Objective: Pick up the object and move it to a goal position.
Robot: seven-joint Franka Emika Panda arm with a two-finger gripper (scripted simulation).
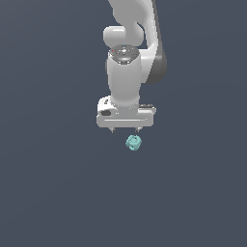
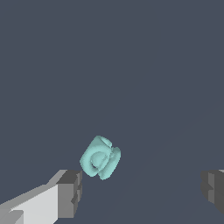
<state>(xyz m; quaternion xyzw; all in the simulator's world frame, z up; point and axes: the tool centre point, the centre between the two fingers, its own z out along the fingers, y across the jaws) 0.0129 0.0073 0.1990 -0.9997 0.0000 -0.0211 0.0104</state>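
Fingers (image 2: 70,192) stand nearest in the wrist view, grey pads on white stems, one at each side of the frame with a wide gap between them, so the jaws are apart and hold nothing. Just past the pad that shows most fully sits the object (image 2: 101,157), a pale teal lump, roughly cube-shaped with rounded knobs and a hollow in the face toward the camera. It lies tilted, close beside that finger but not between the two pads, and no contact with it can be seen. The other finger is well apart from it, across the gap. Beyond the object there is only the flat slate-grey ground (image 2: 131,65), plain and unmarked.

In the exterior view the object (image 1: 133,142) is lowest in the frame, lying on the ground (image 1: 48,193) just below the gripper (image 1: 125,130) and a little toward the exterior view's right of its middle. Two short dark fingertips poke down from the white hand, spread apart, with their ends just above the object; whether they touch it cannot be told. Above and behind the hand rises the arm (image 1: 126,77), a white upright wrist, then a rounded joint and a further link running off the top of the frame.
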